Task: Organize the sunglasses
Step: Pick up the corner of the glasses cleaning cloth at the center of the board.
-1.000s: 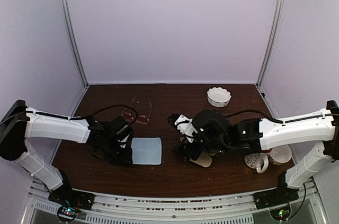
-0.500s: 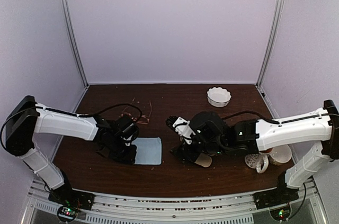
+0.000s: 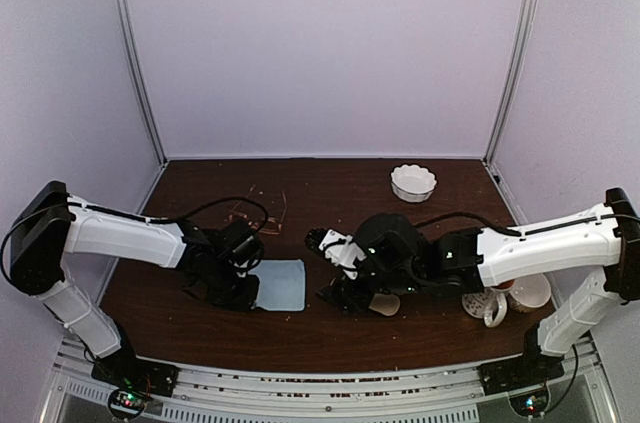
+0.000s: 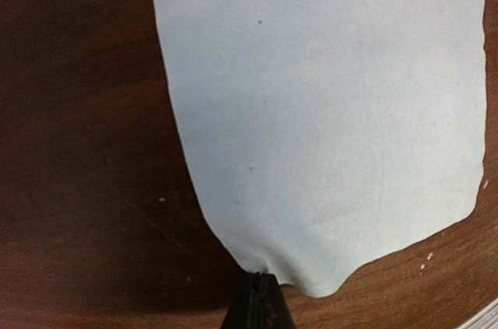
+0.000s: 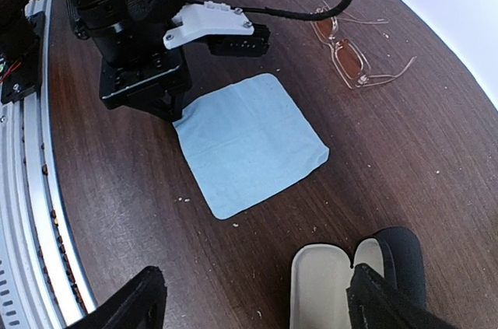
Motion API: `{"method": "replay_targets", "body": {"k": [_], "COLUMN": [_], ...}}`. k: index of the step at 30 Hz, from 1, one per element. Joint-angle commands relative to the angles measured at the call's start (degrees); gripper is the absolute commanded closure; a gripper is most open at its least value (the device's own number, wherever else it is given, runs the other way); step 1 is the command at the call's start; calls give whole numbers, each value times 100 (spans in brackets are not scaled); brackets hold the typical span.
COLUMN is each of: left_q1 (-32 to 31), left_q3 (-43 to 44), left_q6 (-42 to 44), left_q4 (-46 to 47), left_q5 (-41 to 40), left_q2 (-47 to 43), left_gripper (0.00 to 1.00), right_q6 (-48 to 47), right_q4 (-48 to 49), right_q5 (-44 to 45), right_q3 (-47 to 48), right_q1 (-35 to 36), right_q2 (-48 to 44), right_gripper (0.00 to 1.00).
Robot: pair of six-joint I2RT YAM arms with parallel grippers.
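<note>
The reddish-copper wire sunglasses [image 3: 258, 215] lie unfolded at the back left of the table; they also show in the right wrist view [image 5: 352, 55]. The dark-framed pair is not in view. My left gripper [image 3: 240, 289] is shut on the near-left corner of a light-blue cloth [image 3: 281, 285], and the left wrist view shows the closed fingertips [image 4: 257, 292] pinching the cloth's [image 4: 327, 111] edge. My right gripper [image 5: 264, 306] is open wide and empty, raised over the table. Its right finger stands at the open black glasses case with cream lining [image 5: 323, 286].
A white fluted bowl [image 3: 413, 182] sits at the back right. White cups [image 3: 505, 299] stand by the right arm. The open case [image 3: 382, 303] lies right of the cloth. Crumbs are scattered on the dark wood table [image 3: 330, 333].
My left gripper has moved right onto the cloth's corner and closed on it; the cloth has stayed in place. My right arm has drifted a little to the left.
</note>
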Motion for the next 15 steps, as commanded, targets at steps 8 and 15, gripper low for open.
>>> {"method": "replay_targets", "body": {"k": [8,15], "left_q1": [-26,-26], "left_q3": [-458,-888], "left_q6": [54,355], "left_q4": [754,1583], "left_q5": [-271,-188], "left_q2": [-166,-251], "left_gripper": [100,100], "right_q6": [-1613,-2532], "right_q4": [93,-294], "right_q5": [-843,-968], "right_q3": [-115,282], "right_q1": [44,43], "right_q2": [284,776], "right_gripper": [15,15]}}
